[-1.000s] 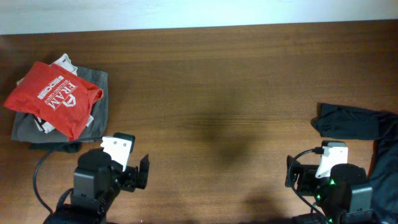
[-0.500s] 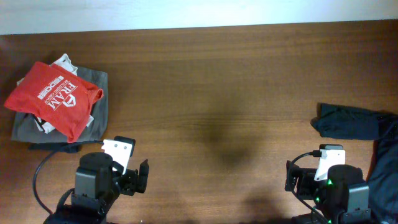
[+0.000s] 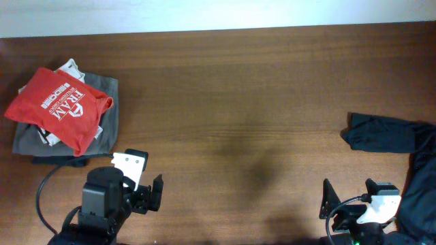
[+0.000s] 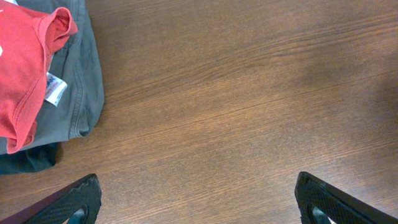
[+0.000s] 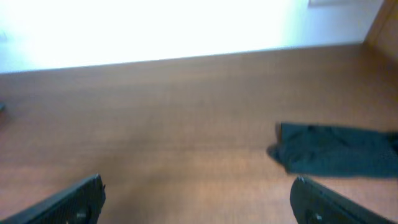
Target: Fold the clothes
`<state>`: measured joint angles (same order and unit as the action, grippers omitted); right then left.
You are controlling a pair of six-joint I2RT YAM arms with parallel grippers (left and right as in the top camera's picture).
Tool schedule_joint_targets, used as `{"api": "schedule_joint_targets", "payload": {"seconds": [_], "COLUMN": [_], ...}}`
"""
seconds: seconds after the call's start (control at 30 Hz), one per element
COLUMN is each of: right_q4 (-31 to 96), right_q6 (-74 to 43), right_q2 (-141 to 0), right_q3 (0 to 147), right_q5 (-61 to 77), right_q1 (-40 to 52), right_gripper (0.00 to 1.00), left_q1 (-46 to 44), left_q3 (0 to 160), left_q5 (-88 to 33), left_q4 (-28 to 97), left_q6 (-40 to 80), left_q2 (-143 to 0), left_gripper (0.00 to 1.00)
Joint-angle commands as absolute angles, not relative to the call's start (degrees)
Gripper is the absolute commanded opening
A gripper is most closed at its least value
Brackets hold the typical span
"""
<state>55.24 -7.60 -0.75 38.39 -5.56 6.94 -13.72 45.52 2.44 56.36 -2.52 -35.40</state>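
A folded red T-shirt (image 3: 60, 107) with white lettering lies on top of a stack of folded clothes (image 3: 105, 122) at the table's left; it also shows in the left wrist view (image 4: 25, 59), over a grey garment (image 4: 78, 81). A dark unfolded garment (image 3: 385, 134) lies at the right edge and shows in the right wrist view (image 5: 336, 149). My left gripper (image 4: 198, 202) is open and empty near the front edge, right of the stack. My right gripper (image 5: 198, 199) is open and empty at the front right, below the dark garment.
More dark cloth (image 3: 421, 190) hangs at the far right edge beside the right arm. The brown wooden table (image 3: 231, 102) runs to a white wall at the back.
The right arm has pulled back toward the front edge and tilted its camera up. The left arm has hardly moved. The clothes have not moved.
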Motion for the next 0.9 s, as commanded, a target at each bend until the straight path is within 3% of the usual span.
{"api": "schedule_joint_targets", "payload": {"seconds": [0.0, 0.6, 0.87], "right_q4": [49.19, -6.85, 4.38], "right_q6": [-3.75, 0.19, -0.43], "right_q2": [-0.47, -0.23, -0.23], "right_q3": [33.71, 0.19, 0.32], "right_q5": [-6.70, -6.61, -2.68], "right_q1": [6.72, 6.61, 5.91], "right_gripper": [0.99, 0.99, 0.99], "left_q1": [-13.89, -13.89, -13.89], "left_q3": [45.34, 45.34, 45.34], "left_q5": [3.01, 3.01, 3.01], "left_q4": [56.27, 56.27, 56.27], "left_q6": [-2.00, -2.00, -2.00], "left_q2": [-35.07, -35.07, -35.07], "left_gripper": [0.99, 0.99, 0.99]}}
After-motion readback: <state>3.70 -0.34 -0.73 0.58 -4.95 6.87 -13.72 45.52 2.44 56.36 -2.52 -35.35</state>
